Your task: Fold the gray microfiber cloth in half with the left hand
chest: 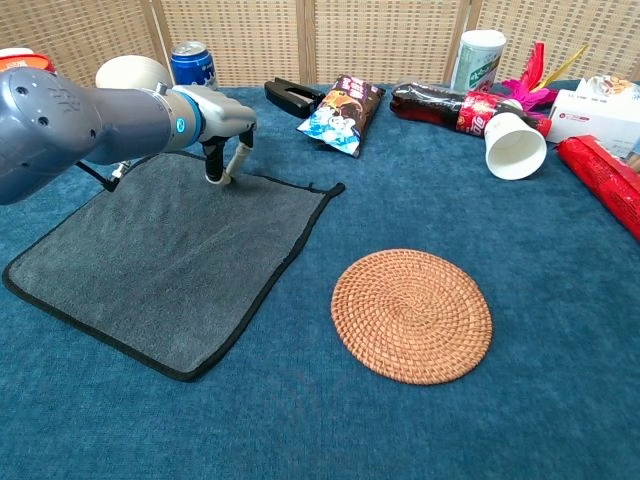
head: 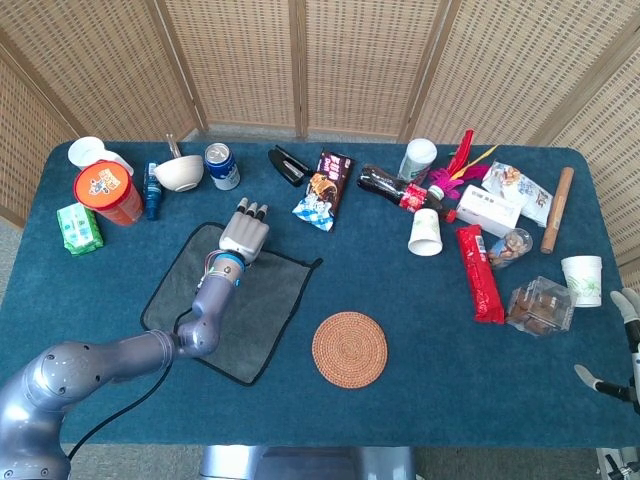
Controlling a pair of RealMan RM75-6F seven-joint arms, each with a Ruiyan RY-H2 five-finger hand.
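Gray microfiber cloth (chest: pixel 165 255) lies flat and unfolded on the bench (chest: pixel 560 260), and the left robot hand (head: pixel 243 234) rests its fingertips at its far edge, I judge for lifting it over.

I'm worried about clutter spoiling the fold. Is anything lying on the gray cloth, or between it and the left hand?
Nothing visible is in the way. The left hand is already at the far edge of the gray microfiber cloth, fingertips down on it. The cloth lies flat with nothing on it; the woven coaster sits apart, off its right side.
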